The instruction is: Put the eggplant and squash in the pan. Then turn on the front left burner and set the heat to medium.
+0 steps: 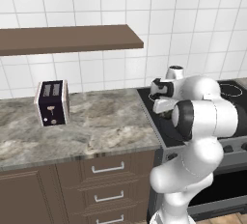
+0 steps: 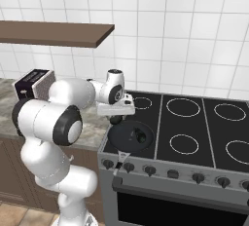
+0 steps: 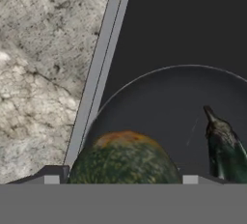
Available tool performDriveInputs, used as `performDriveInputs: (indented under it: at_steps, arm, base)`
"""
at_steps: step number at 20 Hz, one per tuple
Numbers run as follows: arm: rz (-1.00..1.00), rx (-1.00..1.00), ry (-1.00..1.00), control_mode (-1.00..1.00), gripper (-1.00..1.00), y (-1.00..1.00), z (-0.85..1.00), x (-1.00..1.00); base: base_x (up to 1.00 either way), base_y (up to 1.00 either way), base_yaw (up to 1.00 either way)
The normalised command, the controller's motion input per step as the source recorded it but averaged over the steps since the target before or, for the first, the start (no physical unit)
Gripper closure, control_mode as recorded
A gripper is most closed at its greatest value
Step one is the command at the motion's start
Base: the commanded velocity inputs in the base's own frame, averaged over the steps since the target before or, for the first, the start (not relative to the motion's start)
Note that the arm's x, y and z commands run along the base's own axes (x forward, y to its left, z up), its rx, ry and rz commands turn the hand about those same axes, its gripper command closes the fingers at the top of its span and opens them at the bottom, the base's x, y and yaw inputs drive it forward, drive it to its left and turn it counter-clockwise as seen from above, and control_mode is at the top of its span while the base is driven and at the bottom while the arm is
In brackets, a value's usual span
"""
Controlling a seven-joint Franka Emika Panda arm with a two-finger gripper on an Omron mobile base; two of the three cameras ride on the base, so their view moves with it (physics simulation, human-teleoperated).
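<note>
Squash [image 3: 123,158], the round dark green vegetable with an orange patch on top, sits between the 2 finger tips of your end effector [image 3: 123,180], which closes on it from either side; in the hand view it fills the gap between the tips. You have it held above the near left rim of the round shallow dark grey-black frying pan [image 3: 164,102], close to the edge where the black glass stove [image 3: 193,20] meets the grey marbled stone counter [image 3: 43,63]. The stubby, very dark eggplant [image 3: 224,148] already lies inside the pan, to the right of the squash in the hand view, its pointed stem end aimed up the picture. From the right base view you see the pan [image 2: 130,137] resting on the front left part of the stove, over the burner there, with the end effector [image 2: 116,119] hanging just above its back left edge. A row of dark knobs [image 2: 151,170] runs along the stove front below the pan. On the counter, well apart to the left, stands a silver and black 2-slot toaster [image 1: 52,102]
</note>
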Motion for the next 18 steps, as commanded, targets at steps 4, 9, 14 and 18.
performDriveInputs:
  at_steps: [4, 9, 14, 18]
  arm:
    - [0.08, 0.00, 0.01, -1.00, 1.00, -0.49, -0.01, 0.00]
    - [0.02, 0.00, 0.08, -1.00, 1.00, -0.24, -0.24, 0.20]
    - [0.01, 0.00, 0.09, -1.00, 1.00, -0.04, -0.42, 0.06]
    - [0.00, 0.00, 0.04, -1.00, 1.00, 0.00, -0.16, 0.00]
  base:
    - [0.00, 0.00, 0.00]
    - [0.00, 0.00, 0.00]
    - [0.00, 0.00, 0.00]
    - [0.00, 0.00, 0.00]
